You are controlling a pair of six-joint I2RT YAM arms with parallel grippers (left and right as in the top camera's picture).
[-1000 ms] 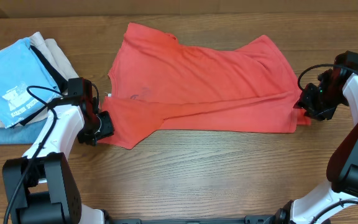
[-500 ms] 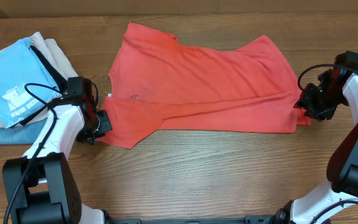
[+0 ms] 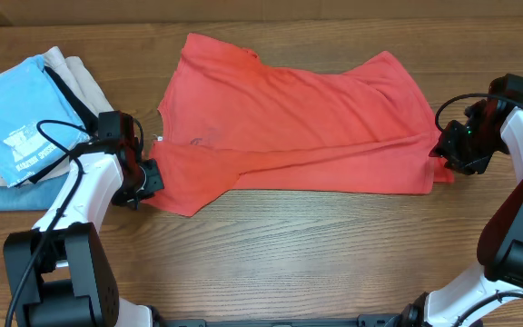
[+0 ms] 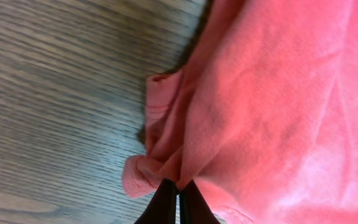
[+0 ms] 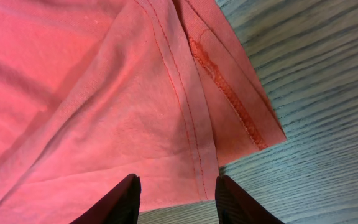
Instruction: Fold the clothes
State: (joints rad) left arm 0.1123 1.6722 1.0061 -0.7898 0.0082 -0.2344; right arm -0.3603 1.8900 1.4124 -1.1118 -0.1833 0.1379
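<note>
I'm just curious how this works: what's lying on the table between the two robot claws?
The red T-shirt fills that whole stretch in the overhead view, from the left gripper, pinching one edge, to the right gripper at the other.

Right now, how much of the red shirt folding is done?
Done: the red shirt lies spread flat, with what looks like one long fold along its near edge. In hand: the left gripper is shut on the shirt's left corner; the right gripper sits open over the right hem. Left: most of it, since the shirt is wide, not a neat bundle like the folded pile.
</note>
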